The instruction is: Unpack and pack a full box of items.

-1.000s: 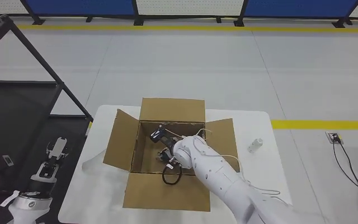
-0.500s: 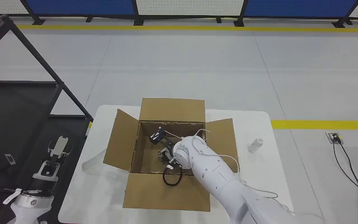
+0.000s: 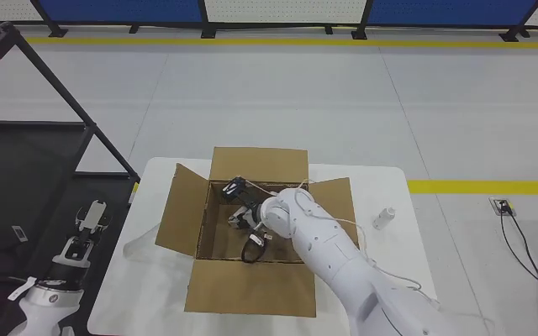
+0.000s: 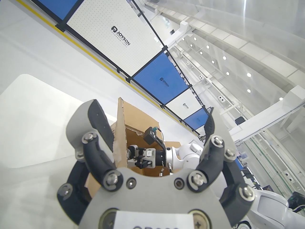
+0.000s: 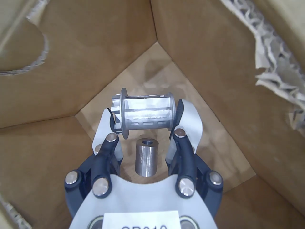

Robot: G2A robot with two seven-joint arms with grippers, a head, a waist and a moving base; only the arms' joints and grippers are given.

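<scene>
Box point(image 3: 247, 290): sits open in the middle of the table point(image 3: 151, 277), all four flaps folded out.
Left gripper point(image 4: 152, 117): you'll find it off the table's left edge, fingers spread wide with nothing between them.
Right gripper point(image 5: 145, 114): reaches down inside the box toward its left wall, fingers clamped on the spool.
Spool point(image 5: 143, 120): grey metal, ribbed and flanged, gripped by its two ends.
Cylinder point(image 5: 145, 157): short, metal, hole in its top, upright on the box floor just beside the spool.
Bottle point(image 3: 383, 217): small, clear, near the table's right edge, apart from the box.
</scene>
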